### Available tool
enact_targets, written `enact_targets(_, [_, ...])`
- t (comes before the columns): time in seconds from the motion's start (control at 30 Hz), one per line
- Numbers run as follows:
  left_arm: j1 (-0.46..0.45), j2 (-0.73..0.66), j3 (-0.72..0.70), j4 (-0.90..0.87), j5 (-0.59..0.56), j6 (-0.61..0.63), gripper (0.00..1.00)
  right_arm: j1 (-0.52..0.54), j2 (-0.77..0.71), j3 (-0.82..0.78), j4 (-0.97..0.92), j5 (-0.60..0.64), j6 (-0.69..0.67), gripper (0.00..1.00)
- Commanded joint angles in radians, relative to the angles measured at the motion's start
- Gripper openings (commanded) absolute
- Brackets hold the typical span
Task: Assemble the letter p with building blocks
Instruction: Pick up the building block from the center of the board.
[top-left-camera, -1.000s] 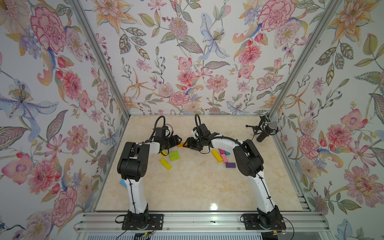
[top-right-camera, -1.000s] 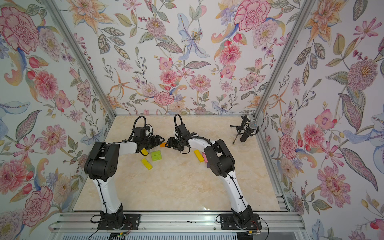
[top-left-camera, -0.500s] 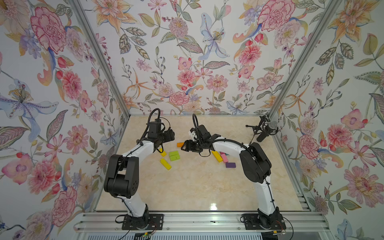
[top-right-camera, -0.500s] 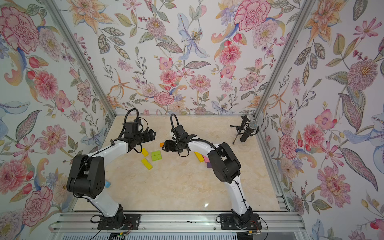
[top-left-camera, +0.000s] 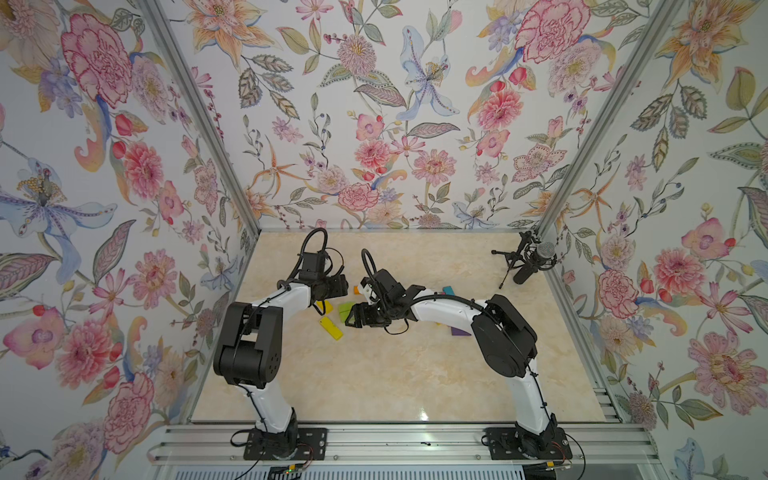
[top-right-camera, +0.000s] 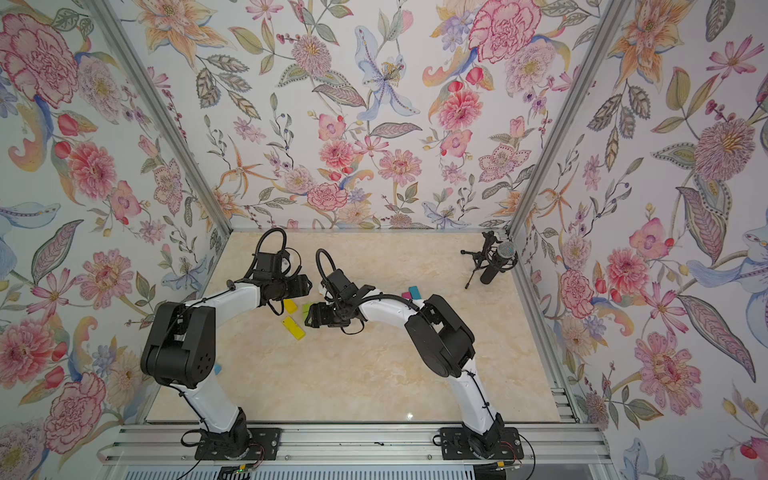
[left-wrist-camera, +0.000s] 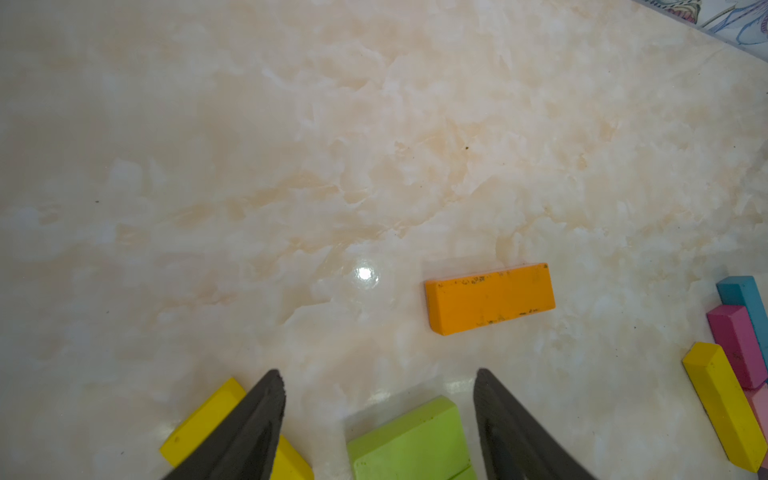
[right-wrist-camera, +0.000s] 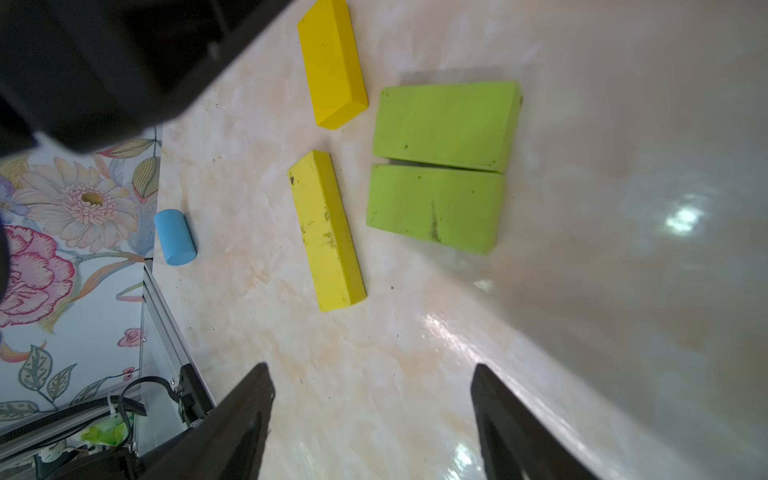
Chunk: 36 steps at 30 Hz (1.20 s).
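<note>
**Both tools apart above the blocks**

1. Left tool (left-wrist-camera: 378, 374): we find its fingers apart with nothing clamped between them. It hangs low over the table (left-wrist-camera: 291, 145). The orange block (left-wrist-camera: 490, 298) lies flat just ahead of it, apart from every other block.

2. Right tool (right-wrist-camera: 370, 368): its fingers also stand apart and hold nothing. In both top views the two tools face each other across the blocks.

3. Main group: the first lime green block (right-wrist-camera: 446, 124) and the second lime green block (right-wrist-camera: 434, 208) lie flat and touch along their long sides. Beside them lie the first yellow block (right-wrist-camera: 332, 62) and the second yellow block (right-wrist-camera: 328, 232), roughly end to end with a gap between them. This group sits in the far half of the table, between its centre and its left edge.

4. Second group: the teal block (left-wrist-camera: 742, 299), the pink block (left-wrist-camera: 735, 345) and the third yellow block (left-wrist-camera: 723, 403) lie side by side, close together, in the far half toward the right edge. In a top view the purple block (top-left-camera: 460, 331) shows partly beside the right arm.

5. Other items: a blue cylinder (right-wrist-camera: 174, 237) lies at the left edge, well apart from the blocks. A microphone (top-left-camera: 532, 262) stands in the far right corner.
</note>
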Motion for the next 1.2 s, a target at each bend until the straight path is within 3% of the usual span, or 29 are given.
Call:
enact_targets(0.0, [0.008,-0.018,-0.057,0.002,-0.002,0.014,0.78,-0.014,0.041,0.041,-0.003,0.037,0.012,0.75])
enact_targets(0.13, [0.012,-0.092,-0.125,0.048,-0.014,-0.028,0.85,-0.010,0.077,0.125,-0.096,0.086,-0.054,0.77])
enact_targets(0.43, [0.080,-0.330,-0.263,0.140,-0.047,-0.143,0.91,0.043,0.151,0.378,-0.409,0.414,-0.186,0.82])
enact_targets(0.6, [0.133,-0.457,-0.301,0.169,-0.031,-0.197,0.98,0.058,0.231,0.501,-0.481,0.438,-0.202,0.82])
enact_targets(0.8, [0.150,-0.506,-0.266,0.113,-0.008,-0.180,0.99,0.079,0.332,0.666,-0.581,0.466,-0.202,0.82])
enact_targets(1.17, [0.184,-0.579,-0.293,0.103,0.006,-0.172,0.99,0.099,0.381,0.728,-0.589,0.444,-0.180,0.82])
